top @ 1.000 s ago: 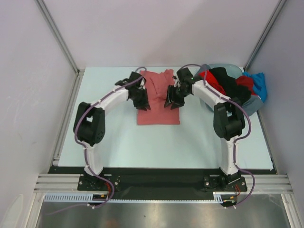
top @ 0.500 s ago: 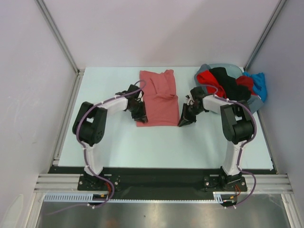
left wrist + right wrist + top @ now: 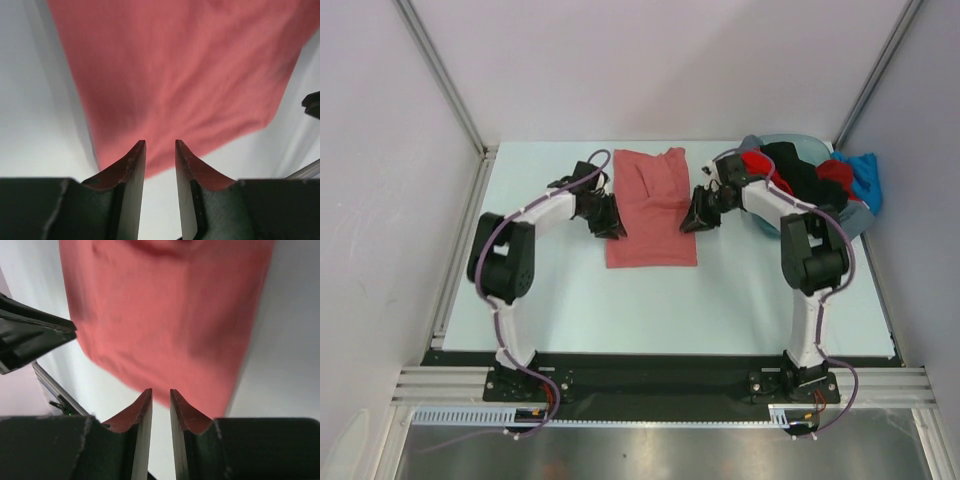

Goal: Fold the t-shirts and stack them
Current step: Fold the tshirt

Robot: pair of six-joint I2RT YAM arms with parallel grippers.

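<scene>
**A:** Where is the salmon shirt (image 3: 652, 215)?

**B:** It lies flat on the table (image 3: 570, 290) as a long rectangle, right between the two sets of jaws. The left gripper (image 3: 611, 224) sits at its left edge and the right gripper (image 3: 694, 219) at its right edge. They face each other across the cloth.

**A:** Do the left jaws hold it?

**B:** No. In the left wrist view they stand narrow, with nothing in the slim gap. The cloth's near edge shows through the gap, and the rest spreads ahead of the fingertips (image 3: 141, 145). I cannot tell whether the tips touch it.

**A:** And the right jaws?

**B:** They are the same, or a little narrower, and grip nothing. The shirt fills the view ahead of them and its edge crosses just past the tips. The left gripper shows off to their left.

**A:** Any other shirts?

**B:** A red shirt (image 3: 758, 163), a black shirt (image 3: 800, 172) and a blue shirt (image 3: 865, 176) are heaped in the basin (image 3: 856, 222). It is out to the right of the right jaws and well apart from the left ones. The blue one hangs over the rim.
</scene>
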